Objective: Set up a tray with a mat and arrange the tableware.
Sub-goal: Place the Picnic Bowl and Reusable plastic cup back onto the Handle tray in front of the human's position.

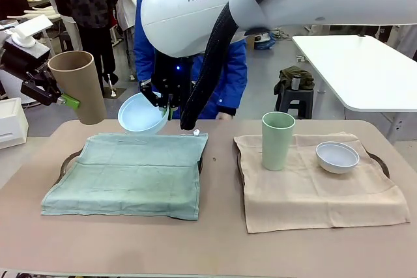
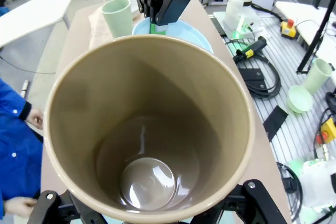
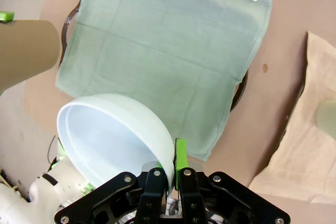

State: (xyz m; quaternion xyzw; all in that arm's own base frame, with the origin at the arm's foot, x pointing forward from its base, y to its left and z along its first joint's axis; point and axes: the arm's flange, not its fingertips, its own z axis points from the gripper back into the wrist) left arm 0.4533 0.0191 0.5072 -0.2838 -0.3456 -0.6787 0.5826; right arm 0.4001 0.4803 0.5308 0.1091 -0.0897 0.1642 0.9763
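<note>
Front view showed the left gripper clamped around the tan tumbler, upright and slightly tilted, above the table's far-left edge. The right gripper pinched the light blue bowl by its rim, tipped, over the green mat.

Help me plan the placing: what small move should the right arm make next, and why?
Probably lower the light blue bowl onto the green mat. The right gripper pinches its rim, holding it tilted in the air above the mat's far edge, which holds only a small white piece.
</note>
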